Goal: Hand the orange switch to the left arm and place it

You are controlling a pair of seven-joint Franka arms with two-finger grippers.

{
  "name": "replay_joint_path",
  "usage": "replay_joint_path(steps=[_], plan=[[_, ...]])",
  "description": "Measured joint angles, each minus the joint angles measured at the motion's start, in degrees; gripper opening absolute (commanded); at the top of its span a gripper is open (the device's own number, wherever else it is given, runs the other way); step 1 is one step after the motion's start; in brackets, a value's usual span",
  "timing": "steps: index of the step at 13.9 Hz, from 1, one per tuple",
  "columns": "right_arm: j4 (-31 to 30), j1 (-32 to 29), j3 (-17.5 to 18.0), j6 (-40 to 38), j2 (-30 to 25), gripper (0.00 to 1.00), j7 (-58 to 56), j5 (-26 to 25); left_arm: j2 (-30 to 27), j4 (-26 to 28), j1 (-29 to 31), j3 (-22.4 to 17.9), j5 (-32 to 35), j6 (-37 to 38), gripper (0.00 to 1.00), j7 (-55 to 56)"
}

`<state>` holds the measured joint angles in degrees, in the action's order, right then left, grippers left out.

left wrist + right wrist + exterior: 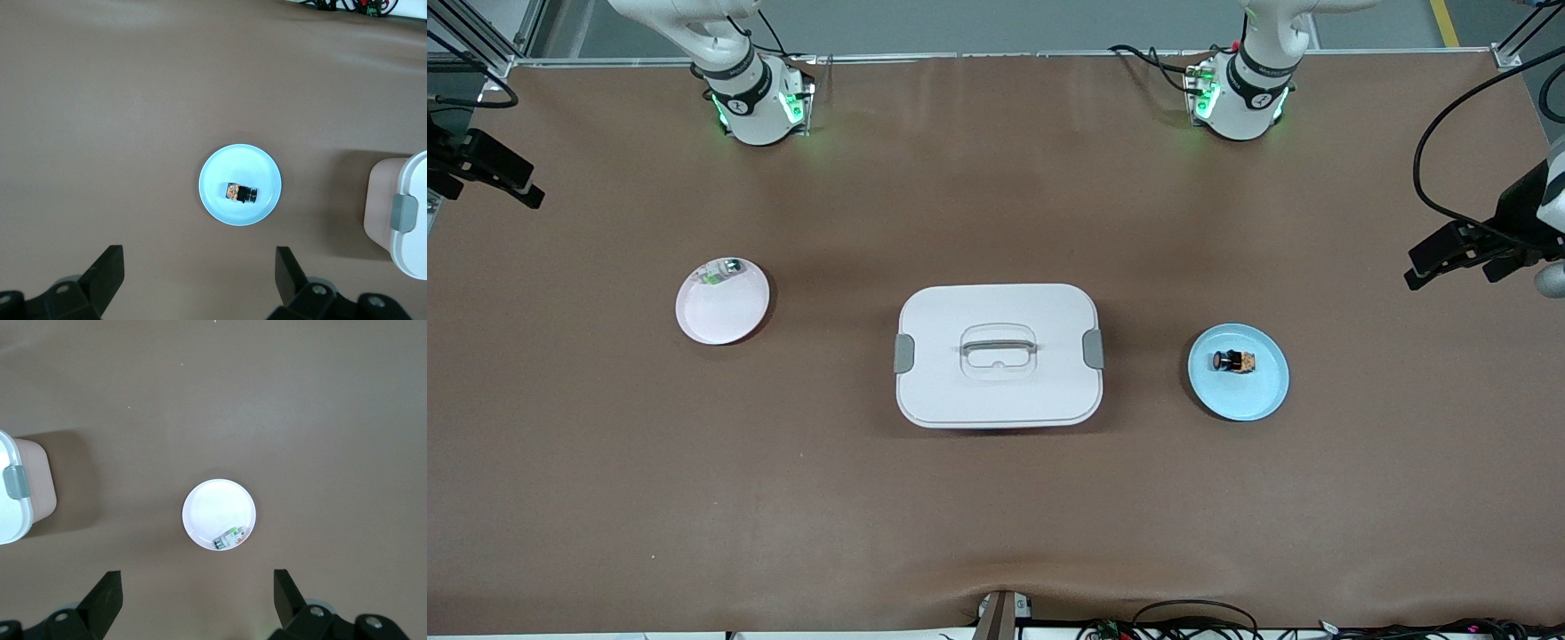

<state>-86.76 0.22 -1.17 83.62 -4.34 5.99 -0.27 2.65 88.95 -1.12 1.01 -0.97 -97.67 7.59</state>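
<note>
The orange switch lies on its side on a round blue plate toward the left arm's end of the table; the left wrist view shows it too. The white box with grey clips stands at the table's middle, between the two plates. My left gripper hangs high over the table beside the blue plate, open and empty. My right gripper hangs high over the right arm's end, open and empty.
A pink plate toward the right arm's end holds a small silvery-white part with green, also in the right wrist view. The box's ends show in both wrist views. Cables lie along the table's near edge.
</note>
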Motion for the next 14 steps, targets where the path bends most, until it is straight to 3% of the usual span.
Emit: replay_joint_path(steps=[14], plan=[[-0.2,-0.1,-0.3,0.7,0.0,1.00,-0.4,-0.3,0.0,0.0,-0.2,0.2,0.0,3.8,1.00,-0.9]])
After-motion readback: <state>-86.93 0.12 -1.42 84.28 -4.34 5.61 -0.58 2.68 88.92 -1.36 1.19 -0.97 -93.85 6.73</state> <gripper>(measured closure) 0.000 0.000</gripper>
